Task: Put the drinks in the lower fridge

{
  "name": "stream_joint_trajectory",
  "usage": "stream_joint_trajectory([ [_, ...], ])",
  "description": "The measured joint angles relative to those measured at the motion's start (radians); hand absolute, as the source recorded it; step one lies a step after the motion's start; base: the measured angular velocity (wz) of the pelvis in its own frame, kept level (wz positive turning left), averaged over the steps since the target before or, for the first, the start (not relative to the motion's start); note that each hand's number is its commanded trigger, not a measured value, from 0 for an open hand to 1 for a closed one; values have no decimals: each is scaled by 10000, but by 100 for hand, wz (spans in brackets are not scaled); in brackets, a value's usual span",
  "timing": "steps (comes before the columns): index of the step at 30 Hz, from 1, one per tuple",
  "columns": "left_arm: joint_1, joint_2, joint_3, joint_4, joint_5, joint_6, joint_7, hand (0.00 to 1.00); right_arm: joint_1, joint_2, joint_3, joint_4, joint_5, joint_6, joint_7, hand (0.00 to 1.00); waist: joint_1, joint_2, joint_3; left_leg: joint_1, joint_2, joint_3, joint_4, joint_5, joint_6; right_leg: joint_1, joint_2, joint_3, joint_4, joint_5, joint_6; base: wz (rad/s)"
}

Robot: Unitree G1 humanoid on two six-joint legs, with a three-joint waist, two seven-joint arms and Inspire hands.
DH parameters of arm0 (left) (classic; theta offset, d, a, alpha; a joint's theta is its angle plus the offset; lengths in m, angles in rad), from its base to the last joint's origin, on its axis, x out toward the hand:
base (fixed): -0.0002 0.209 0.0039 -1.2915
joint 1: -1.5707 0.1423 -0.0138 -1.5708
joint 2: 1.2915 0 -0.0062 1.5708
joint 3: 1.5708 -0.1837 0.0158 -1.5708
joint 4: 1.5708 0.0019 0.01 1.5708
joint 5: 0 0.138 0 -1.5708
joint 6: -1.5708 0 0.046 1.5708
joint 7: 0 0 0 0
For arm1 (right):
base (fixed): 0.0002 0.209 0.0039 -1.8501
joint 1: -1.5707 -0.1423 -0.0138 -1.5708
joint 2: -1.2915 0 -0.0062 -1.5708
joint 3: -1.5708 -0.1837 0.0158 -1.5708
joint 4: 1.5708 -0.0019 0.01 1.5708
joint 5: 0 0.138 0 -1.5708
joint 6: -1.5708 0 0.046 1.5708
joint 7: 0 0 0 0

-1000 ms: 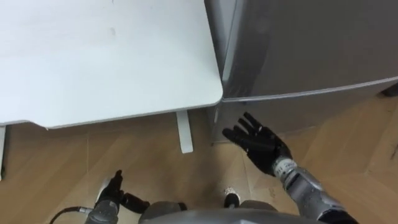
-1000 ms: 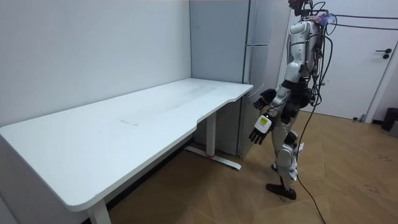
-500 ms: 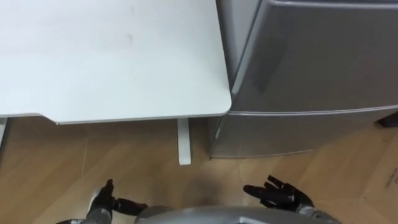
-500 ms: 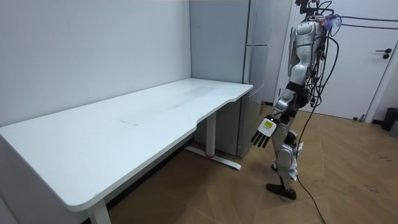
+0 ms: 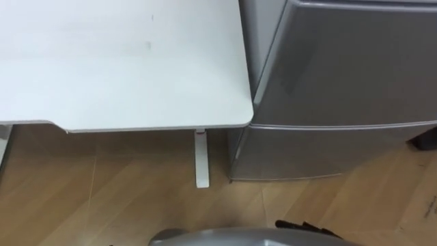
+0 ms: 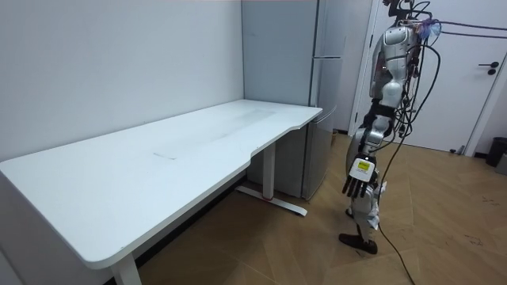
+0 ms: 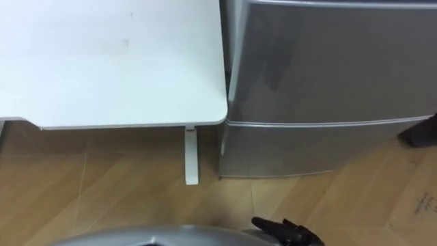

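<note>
The grey fridge (image 5: 341,61) stands to the right of the white table; its lower door (image 5: 328,147) is shut, with a seam dividing it from the upper door. I stand upright in front of it, at the table's end. My right hand (image 5: 307,227) is low at the bottom edge of the eye views, fingers straight and holding nothing (image 7: 283,229). In the room view my left hand (image 6: 358,178) hangs at my side, fingers relaxed and empty. The fridge (image 6: 317,103) rises well above the tabletop.
The white table (image 5: 123,68) fills the left half, its corner touching the fridge's side, with one white leg (image 5: 201,157) on the wooden floor. A dark bin (image 5: 427,139) sits at the fridge's right. A white door (image 6: 491,87) is behind me.
My right hand dropped from in front of the lower door to the bottom edge. The left hand sank out of the eye view to my side. The view tipped slightly.
</note>
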Motion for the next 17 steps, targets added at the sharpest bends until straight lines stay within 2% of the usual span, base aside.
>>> stream_joint_trajectory([
  [9, -96, 19, 20, -19, 9, 261, -7, 0, -131, 16, -3, 1, -195, 272, -376, 0, -25, -27, 2, 0, -46, -340, 38, 0, -5, 151, -39, -273, -1, -171, 13, 11],
  [11, -121, 26, 17, -21, 0, 368, -43, 0, -149, 15, 3, 1, -204, 288, -395, 0, -27, -29, 0, -2, -46, -356, 36, -5, -14, 147, -38, -291, -2, -212, 10, 3],
  [17, -162, 96, 44, -34, -2, 384, -315, 0, -185, 15, -4, -73, -561, 284, -396, 0, -14, -74, -23, -13, -43, -302, -9, -7, -20, 74, -35, -257, 4, -241, 16, -2],
])
